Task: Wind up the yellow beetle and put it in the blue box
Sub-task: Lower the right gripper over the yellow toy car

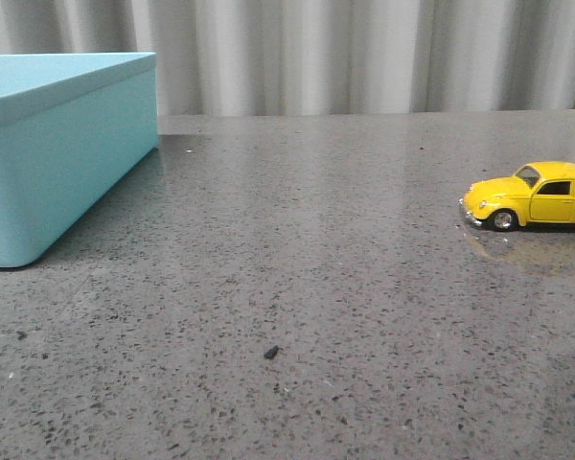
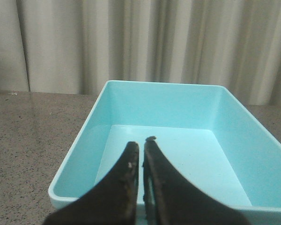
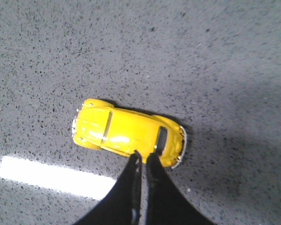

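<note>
The yellow beetle [image 1: 537,195] stands on its wheels on the dark speckled table at the far right, partly cut off by the frame edge. In the right wrist view the beetle [image 3: 126,132] is seen from above, and my right gripper [image 3: 144,156] hangs over its side, shut and empty. The blue box [image 1: 57,144] stands at the far left of the table. In the left wrist view the box's open, empty inside [image 2: 178,154] lies below my left gripper [image 2: 141,143], which is shut and empty. Neither gripper shows in the front view.
The dark speckled tabletop [image 1: 287,307] stretches between box and car, with a small dark speck [image 1: 270,353] on it. A grey pleated curtain [image 1: 364,53] hangs behind the table's far edge.
</note>
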Controlling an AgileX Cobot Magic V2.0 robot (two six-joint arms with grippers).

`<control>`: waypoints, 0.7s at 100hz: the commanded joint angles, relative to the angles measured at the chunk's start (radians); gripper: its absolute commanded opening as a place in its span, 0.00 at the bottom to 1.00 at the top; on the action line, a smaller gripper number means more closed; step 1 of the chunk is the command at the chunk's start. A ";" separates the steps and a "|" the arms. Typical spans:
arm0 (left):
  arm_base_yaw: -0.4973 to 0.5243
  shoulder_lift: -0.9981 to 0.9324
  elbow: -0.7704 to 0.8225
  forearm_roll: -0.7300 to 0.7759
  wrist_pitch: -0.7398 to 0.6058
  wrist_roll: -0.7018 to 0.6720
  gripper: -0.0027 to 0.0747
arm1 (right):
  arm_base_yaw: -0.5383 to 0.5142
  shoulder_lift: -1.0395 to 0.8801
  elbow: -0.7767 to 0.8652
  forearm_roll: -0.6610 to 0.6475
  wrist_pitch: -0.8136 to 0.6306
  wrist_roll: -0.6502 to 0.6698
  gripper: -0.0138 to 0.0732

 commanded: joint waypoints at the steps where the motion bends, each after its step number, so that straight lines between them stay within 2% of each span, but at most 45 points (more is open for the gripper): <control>1: -0.006 0.018 -0.037 -0.006 -0.083 -0.006 0.01 | 0.001 0.060 -0.100 0.027 0.026 -0.003 0.09; 22: -0.006 0.018 -0.037 -0.006 -0.083 -0.006 0.01 | 0.042 0.168 -0.186 0.030 0.050 -0.001 0.09; 70: -0.006 0.018 -0.037 -0.006 -0.083 -0.006 0.01 | 0.094 0.227 -0.192 0.017 0.082 0.035 0.09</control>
